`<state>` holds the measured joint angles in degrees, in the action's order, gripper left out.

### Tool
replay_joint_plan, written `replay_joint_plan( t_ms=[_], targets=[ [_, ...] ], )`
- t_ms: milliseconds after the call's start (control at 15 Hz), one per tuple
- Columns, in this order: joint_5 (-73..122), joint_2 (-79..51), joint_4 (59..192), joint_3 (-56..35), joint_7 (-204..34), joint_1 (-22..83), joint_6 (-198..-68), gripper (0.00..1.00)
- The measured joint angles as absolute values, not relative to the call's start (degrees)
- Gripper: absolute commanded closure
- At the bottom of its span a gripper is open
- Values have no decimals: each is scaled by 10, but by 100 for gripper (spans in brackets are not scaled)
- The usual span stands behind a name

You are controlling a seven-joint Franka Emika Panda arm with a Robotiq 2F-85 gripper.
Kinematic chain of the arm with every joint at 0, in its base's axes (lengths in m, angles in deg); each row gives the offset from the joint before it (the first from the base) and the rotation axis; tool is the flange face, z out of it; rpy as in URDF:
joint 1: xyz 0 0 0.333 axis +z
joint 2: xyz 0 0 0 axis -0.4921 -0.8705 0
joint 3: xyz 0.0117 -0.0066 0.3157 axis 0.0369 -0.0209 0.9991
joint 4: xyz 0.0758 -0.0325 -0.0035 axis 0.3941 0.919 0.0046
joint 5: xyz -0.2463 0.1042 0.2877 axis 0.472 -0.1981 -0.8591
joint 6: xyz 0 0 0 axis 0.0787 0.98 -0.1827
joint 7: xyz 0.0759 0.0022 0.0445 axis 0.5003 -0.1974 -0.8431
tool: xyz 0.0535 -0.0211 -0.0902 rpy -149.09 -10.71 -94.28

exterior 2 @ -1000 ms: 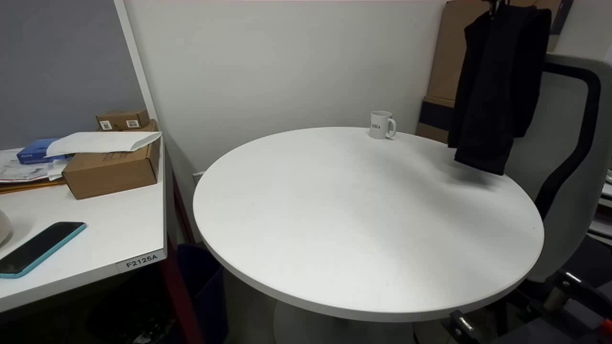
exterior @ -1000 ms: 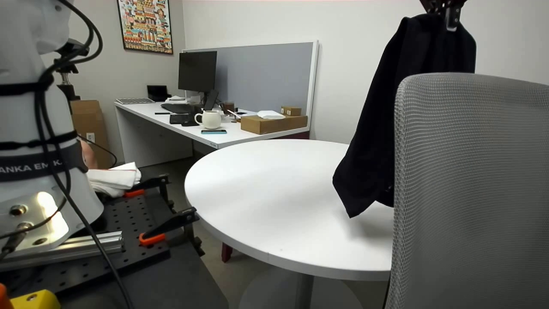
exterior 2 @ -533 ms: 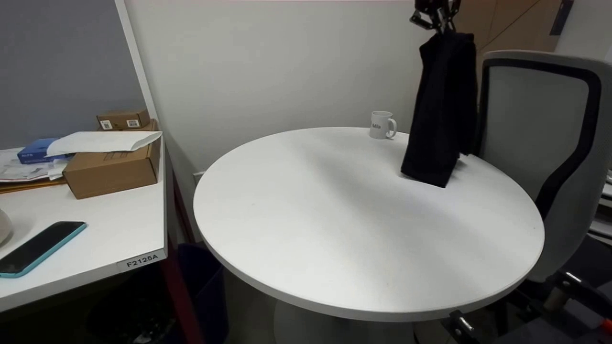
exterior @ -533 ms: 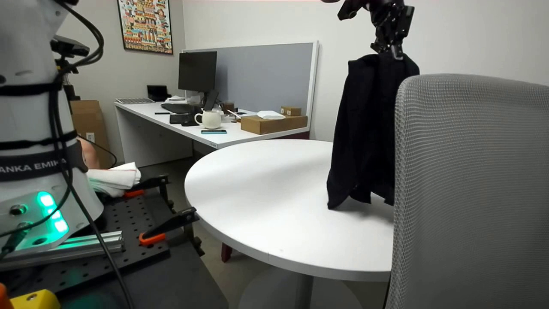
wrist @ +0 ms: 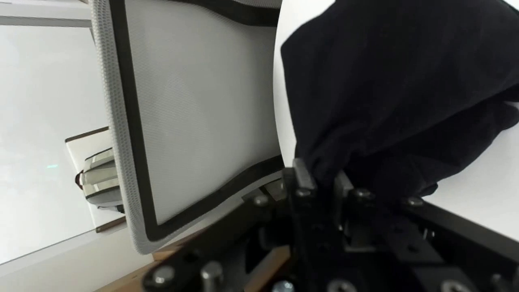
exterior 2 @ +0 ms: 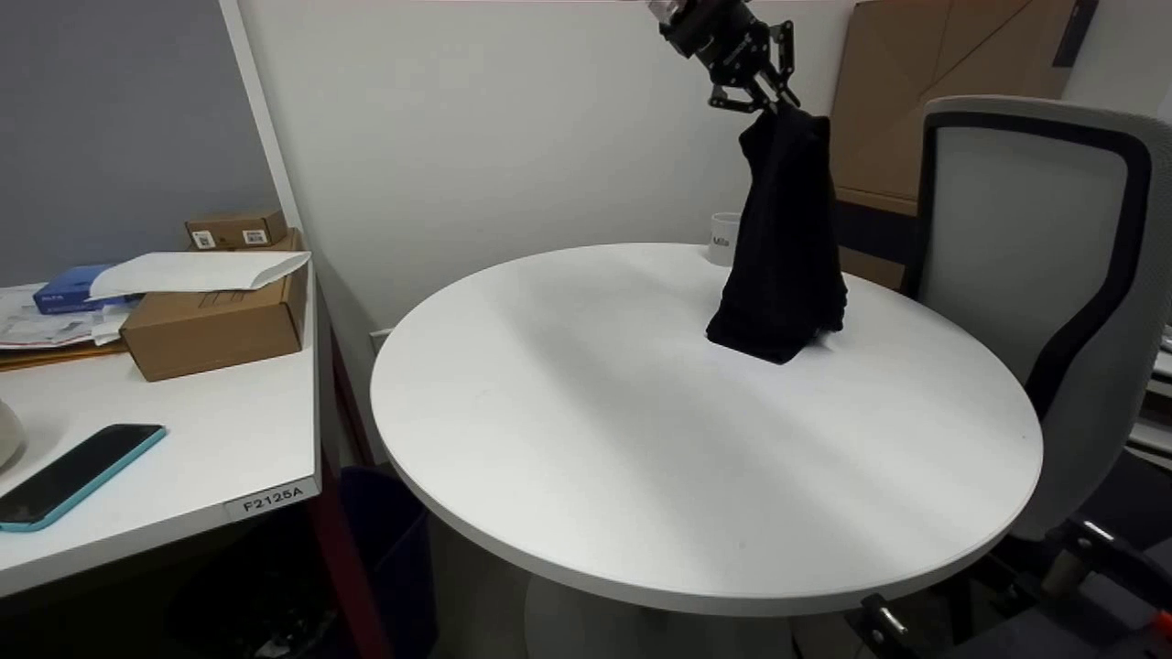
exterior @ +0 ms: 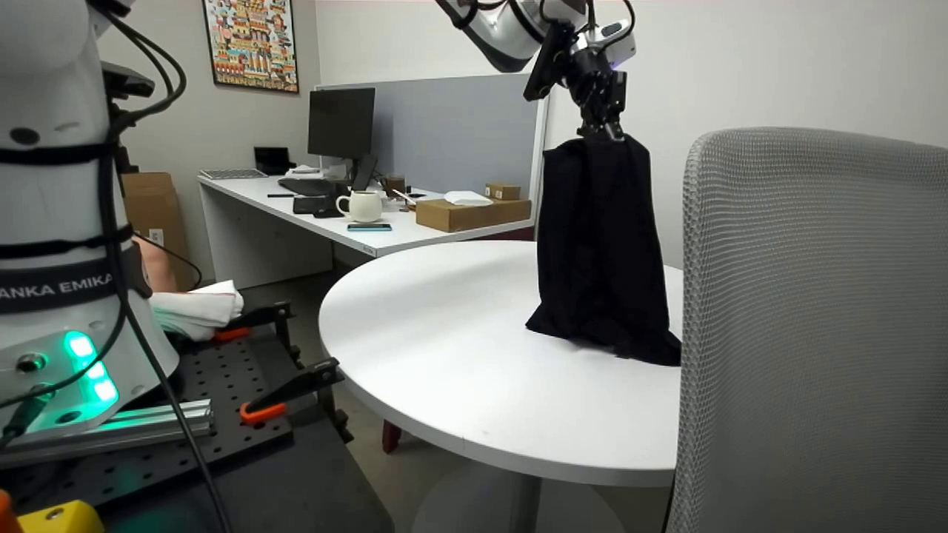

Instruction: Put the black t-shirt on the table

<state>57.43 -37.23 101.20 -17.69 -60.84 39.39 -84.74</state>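
Below the gripper, the round table is being touched by the hanging black t-shirt; off to one side, a mug is standing still.

Franka Emika Panda arm extended, Robotiq gripper tilted with its tips downward

In an exterior view green lights glow on the base; in the wrist view the fingers pinch close, a narrow gap between.

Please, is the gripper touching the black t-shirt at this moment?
Touching. The wrist view shows it: the gripper pinches a gathered part of the black t-shirt between its two fingers.
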Motion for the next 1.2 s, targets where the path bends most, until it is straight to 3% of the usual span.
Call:
replay_joint_plan(
  t_ms=[1200],
  targets=[
    [575, -365, 1113, -56, -681, 463, -918, 93]
  ],
)
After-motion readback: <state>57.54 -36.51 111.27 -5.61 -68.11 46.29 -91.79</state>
